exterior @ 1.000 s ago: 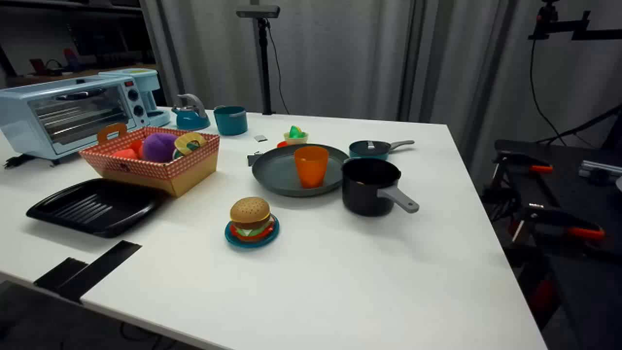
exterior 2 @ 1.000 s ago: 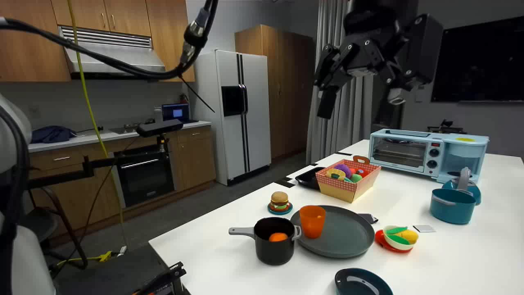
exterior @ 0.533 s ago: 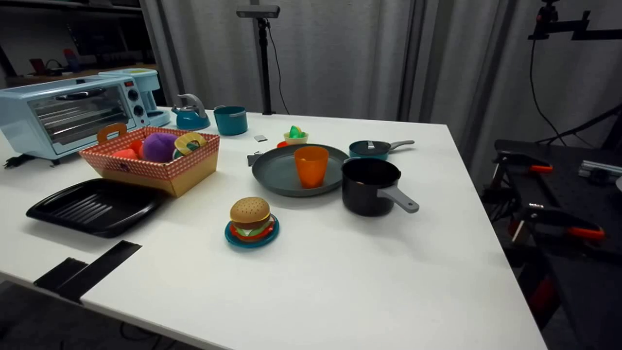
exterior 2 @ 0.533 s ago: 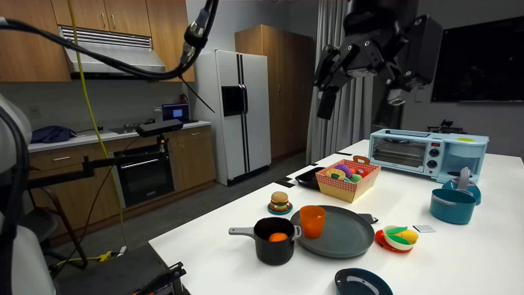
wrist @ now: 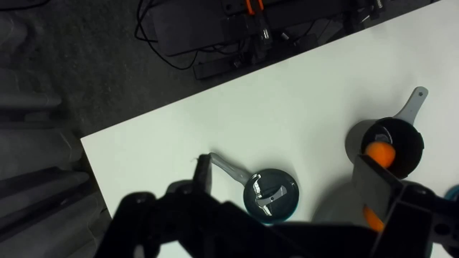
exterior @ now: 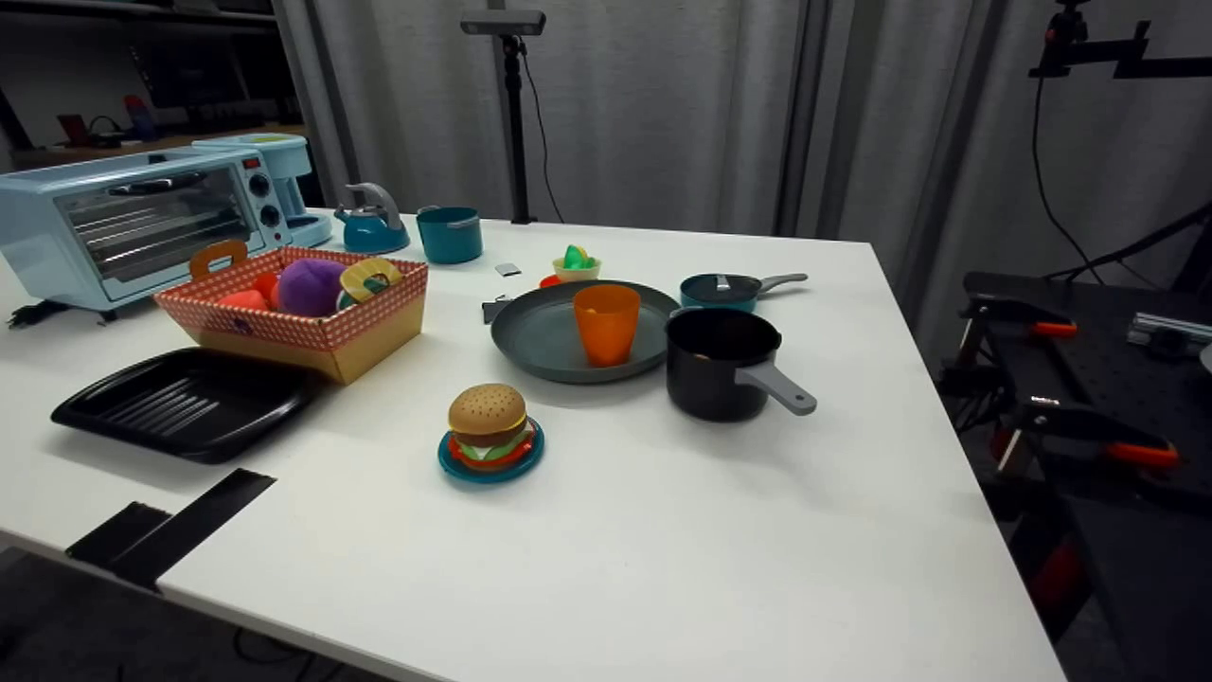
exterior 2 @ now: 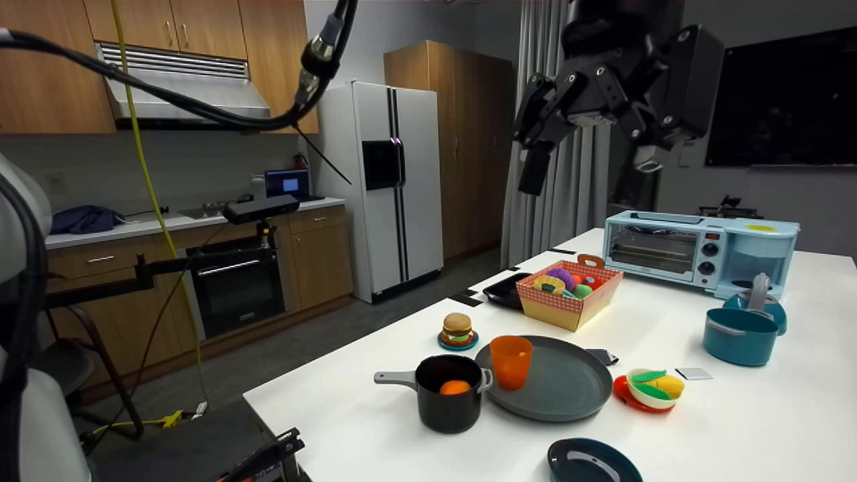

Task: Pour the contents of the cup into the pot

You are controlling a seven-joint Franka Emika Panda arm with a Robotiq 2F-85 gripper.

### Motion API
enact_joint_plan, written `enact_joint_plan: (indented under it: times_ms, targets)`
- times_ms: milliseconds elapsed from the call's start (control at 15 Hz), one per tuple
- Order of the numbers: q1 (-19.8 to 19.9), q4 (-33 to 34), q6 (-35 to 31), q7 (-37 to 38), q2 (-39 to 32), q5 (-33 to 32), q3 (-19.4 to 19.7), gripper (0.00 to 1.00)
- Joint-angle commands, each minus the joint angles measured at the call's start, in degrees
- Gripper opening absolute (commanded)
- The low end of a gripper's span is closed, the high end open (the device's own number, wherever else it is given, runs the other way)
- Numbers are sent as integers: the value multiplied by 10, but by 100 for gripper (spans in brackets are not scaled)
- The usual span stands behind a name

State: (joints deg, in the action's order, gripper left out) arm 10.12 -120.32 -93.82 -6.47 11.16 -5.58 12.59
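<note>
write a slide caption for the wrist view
Open gripper above a white tabletop: a round orange item in the black saucepan, a small long-handled pan, and the orange cup mostly hidden.

A white refrigerator (exterior 2: 385,221) stands beside wooden cabinets (exterior 2: 323,258) on a dark grey floor (exterior 2: 321,333).

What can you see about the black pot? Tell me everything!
The deep round black pot has fairly straight sides and looks like plastic. A long grey handle with a hole near its end sticks out one side, a short grey handle opposite. It stands upright, without a lid, on the smooth white table, beside the wide round grey-green pan; I can't tell whether they touch. A round orange thing lies inside.
</note>
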Motion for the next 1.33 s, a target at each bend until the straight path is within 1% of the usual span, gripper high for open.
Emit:
enact_joint_plan:
  times_ms: [0, 333, 533, 733, 933, 1267]
  targets:
    - [3, 1, 1, -1, -1, 0, -2, 100]
    - [0, 0, -3, -4, -7, 1, -4, 100]
    - [-6, -6, -19, -4, -18, -8, -13, 100]
    - [-12, -15, -45, 1, -29, -13, -28, 100]
    - [-18, -23, -76, -7, -41, -5, -38, 100]
    - [-24, -35, -144, -27, -59, 20, -42, 100]
